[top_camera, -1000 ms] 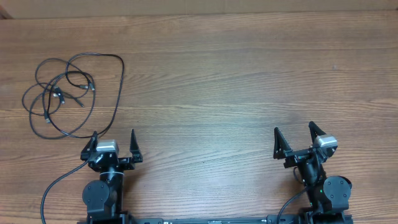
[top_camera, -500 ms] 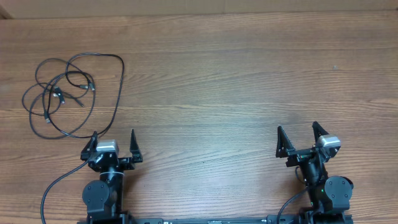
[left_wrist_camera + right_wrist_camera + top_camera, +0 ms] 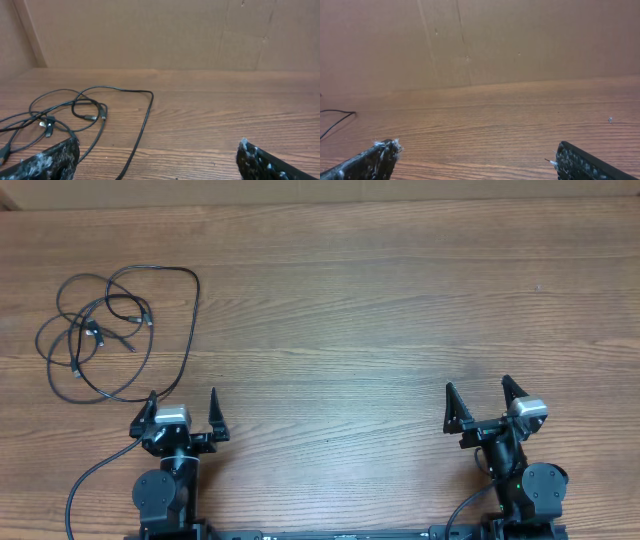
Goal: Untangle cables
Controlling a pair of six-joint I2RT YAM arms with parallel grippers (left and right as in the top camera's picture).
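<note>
The cables (image 3: 96, 333) are lying tangled at the ten o'clock of the table (image 3: 350, 300); the left gripper (image 3: 182, 395) and right gripper (image 3: 477, 386) are sitting near eight and four o'clock, jaws wide apart and empty. I'm judging the untangling unstarted, so the left arm is needing a forward reach to pinch one loop.

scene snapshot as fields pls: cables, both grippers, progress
cables: one tangled pile, overlapping loops, on the left side of the table
long strand: runs from the pile toward the left gripper; contact cannot be told
left gripper: open, holding nothing, near edge of table
right gripper: open, holding nothing, well apart from the cables
progress: untangling not yet begun
</note>
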